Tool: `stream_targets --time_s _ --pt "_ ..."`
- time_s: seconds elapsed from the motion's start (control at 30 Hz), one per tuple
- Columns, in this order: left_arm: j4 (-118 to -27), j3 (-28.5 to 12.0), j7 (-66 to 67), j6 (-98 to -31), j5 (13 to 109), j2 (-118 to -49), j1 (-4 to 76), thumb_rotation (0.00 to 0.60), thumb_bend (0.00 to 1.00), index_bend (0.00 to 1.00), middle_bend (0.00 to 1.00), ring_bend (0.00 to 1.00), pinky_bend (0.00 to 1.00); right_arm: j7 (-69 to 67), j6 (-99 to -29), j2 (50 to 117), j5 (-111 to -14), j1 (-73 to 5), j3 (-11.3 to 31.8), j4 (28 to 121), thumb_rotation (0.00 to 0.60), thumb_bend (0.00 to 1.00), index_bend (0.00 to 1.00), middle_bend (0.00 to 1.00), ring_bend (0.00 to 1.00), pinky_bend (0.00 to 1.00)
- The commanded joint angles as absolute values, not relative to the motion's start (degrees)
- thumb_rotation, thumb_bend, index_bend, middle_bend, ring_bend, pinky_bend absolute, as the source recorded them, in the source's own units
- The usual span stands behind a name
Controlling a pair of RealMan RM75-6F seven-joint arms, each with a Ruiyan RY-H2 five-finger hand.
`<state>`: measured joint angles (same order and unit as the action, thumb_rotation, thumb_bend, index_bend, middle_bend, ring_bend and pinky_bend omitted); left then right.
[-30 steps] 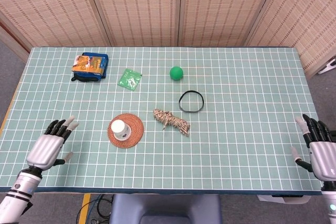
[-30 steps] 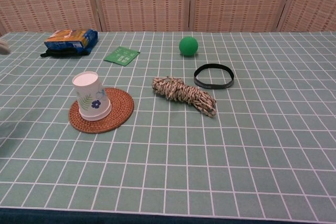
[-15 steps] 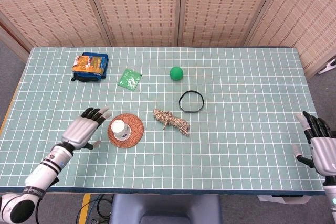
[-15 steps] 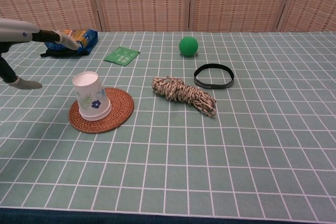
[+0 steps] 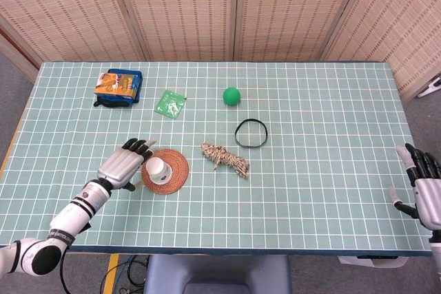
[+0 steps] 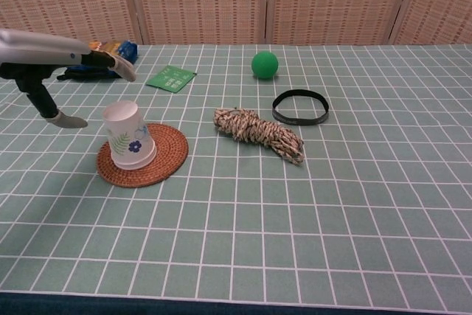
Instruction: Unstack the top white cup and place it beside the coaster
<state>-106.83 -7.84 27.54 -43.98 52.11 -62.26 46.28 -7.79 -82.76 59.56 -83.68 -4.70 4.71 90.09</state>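
Cup [image 5: 156, 167] on coaster [image 5: 175, 172] stands just right of the left robot hand [image 5: 122, 166], fingers spread.

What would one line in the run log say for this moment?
left robot hand: open, beside cup, not touching | cup: upside down on coaster | right robot hand: open, idle at table edge

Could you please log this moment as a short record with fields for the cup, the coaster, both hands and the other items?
cup: white cup upside down on the coaster, not yet lifted
coaster: round woven coaster, front left of the table
left hand: left hand open beside the cup, fingers spread, holding nothing
right hand: right hand open at the table's right edge
other items: rope bundle, black band, green ball, green packet, snack box
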Motion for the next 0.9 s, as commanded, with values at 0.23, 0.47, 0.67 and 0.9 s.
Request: stream_targets --time_s 0.23,0.47,0.67,0.9 --pt "-103.5 -6.66 25.73 -42.15 50.04 -63.83 48.91 0.6 0.32 0.14 0.0 0.0 0.0 -8.15 -82.87 59.39 -83.27 -4.61 4.98 90.03 0.6 0.36 0.0 0.0 0.0 0.0" --pt "-101.55 -6.0 23.64 -41.47 50.72 -64.59 49.82 0.6 0.32 0.17 0.0 0.0 0.0 -8.23 -83.14 59.46 -83.26 -4.47 5.04 89.85 0.6 0.36 0.0 0.0 0.0 0.0" --pt "-100.36 -5.42 22.05 -40.89 51.23 -64.96 50.4 0.6 0.32 0.22 0.0 0.0 0.0 -7.93 -82.93 59.48 -83.11 -4.51 5.05 89.93 0.6 0.36 0.0 0.0 0.0 0.0" --pt "-99.35 -4.99 20.6 -40.46 51.72 -65.38 51.11 0.6 0.32 0.23 0.0 0.0 0.0 -7.82 -82.86 59.47 -83.09 -4.54 5.09 89.94 0.6 0.36 0.0 0.0 0.0 0.0"
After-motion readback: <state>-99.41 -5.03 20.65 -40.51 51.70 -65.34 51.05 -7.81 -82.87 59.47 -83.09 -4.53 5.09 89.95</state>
